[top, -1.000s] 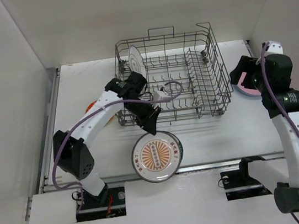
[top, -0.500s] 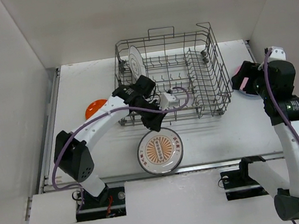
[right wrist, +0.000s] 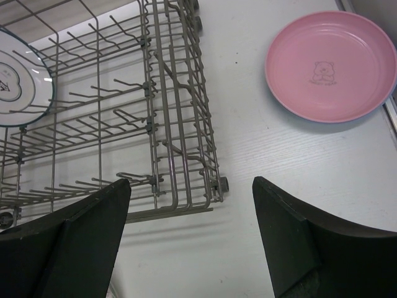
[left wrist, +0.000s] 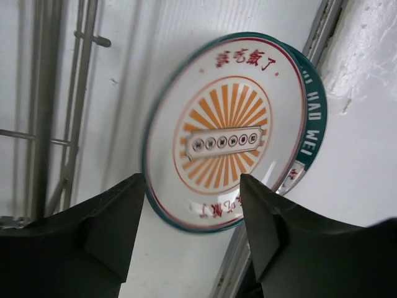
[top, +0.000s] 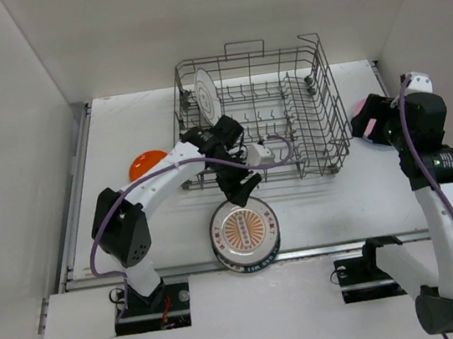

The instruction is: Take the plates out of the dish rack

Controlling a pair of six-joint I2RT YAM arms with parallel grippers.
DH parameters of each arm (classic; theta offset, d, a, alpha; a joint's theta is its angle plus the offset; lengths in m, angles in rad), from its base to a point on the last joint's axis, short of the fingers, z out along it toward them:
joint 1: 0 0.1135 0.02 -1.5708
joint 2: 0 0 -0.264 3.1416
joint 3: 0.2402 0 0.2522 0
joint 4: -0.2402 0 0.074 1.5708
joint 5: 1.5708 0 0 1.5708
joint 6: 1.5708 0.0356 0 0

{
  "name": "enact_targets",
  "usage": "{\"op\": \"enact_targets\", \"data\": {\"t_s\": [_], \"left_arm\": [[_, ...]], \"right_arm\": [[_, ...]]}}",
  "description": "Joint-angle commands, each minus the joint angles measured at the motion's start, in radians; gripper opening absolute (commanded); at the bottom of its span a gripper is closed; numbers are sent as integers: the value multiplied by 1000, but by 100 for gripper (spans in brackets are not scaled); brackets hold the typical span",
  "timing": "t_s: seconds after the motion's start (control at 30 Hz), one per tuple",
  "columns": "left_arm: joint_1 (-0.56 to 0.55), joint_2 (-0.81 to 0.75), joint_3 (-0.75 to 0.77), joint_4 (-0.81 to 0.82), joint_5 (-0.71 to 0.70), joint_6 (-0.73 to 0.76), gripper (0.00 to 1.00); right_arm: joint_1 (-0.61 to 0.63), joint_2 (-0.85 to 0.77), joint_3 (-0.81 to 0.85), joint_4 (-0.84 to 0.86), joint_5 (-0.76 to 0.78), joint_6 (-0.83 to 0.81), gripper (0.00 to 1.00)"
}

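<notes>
So, left hand (left wrist: 191, 186): fingers spread wide, nothing held, hovered right over the sunburst plate (left wrist: 226, 139).
Sunburst plate: lay tilted, stacked on a teal-rimmed plate (left wrist: 313, 133), near the front edge of the tabletop (top: 340, 196) and just in front of the dish rack (top: 313, 123).
Right hand (right wrist: 191, 186): also spread wide and empty, hung above the tabletop off the rack's right end.
Pink plate (right wrist: 329, 65): sat flat on the tabletop, right of the rack.
White plate (top: 206, 95): stood upright in the rack's back-left tines.
Orange plate (top: 148, 162): lay on the tabletop left of the rack, partly behind the left arm.
</notes>
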Motion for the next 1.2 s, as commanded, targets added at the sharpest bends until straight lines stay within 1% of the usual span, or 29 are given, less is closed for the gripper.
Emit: {"op": "enact_targets", "data": {"t_s": [0.0, 0.1, 0.17, 0.23, 0.3, 0.4, 0.5, 0.57, 0.6, 0.67, 0.73, 0.8, 0.83, 0.9, 1.03, 1.07, 1.1, 1.17], "left_arm": [[-2, -39, 83, -38, 1, 19, 62], [-2, -72, 116, -38, 1, -7, 64], [-2, -94, 140, -10, -10, -36, 69], [-2, -126, 165, 17, -36, -61, 72], [-2, -126, 199, 18, -45, -89, 72], [-2, -117, 273, 8, -79, -173, 73], [45, -83, 356, 18, -112, -282, 78], [59, -44, 415, 18, -177, -334, 81], [77, -33, 467, 18, -245, -375, 84], [100, 3, 506, 50, -307, -411, 87], [136, 30, 546, 96, -424, -446, 91], [145, 97, 580, 105, -516, -457, 94], [171, 121, 618, 116, -571, -468, 96], [189, 159, 632, 157, -612, -468, 99], [228, 263, 659, 249, -718, -468, 99], [228, 280, 672, 264, -791, -468, 99], [238, 297, 672, 300, -827, -468, 99], [249, 342, 681, 332, -869, -448, 99]], "right_arm": [[7, -14, -14, 18, 13, 5, 85], [7, -14, -14, 18, 13, 5, 85], [7, -14, -23, 27, 13, 5, 85], [7, -14, -23, 27, 13, 5, 85], [7, -5, -23, 36, 13, 5, 85], [7, 4, -32, 47, 4, 5, 85], [7, 33, -32, 65, -7, 5, 85], [7, 65, -23, 74, -16, 5, 85], [7, 76, -23, 85, -16, 5, 85], [7, 110, -14, 110, -25, 5, 85], [7, 140, -5, 137, -25, 5, 85], [7, 196, 4, 146, -34, -4, 85], [7, 214, 17, 146, -34, -4, 85], [7, 263, 35, 157, -34, -13, 85], [7, 335, 84, 176, -34, -13, 85], [7, 349, 93, 185, -34, -13, 85], [7, 363, 102, 185, -34, -13, 85], [7, 401, 119, 185, -34, -13, 85]]}}
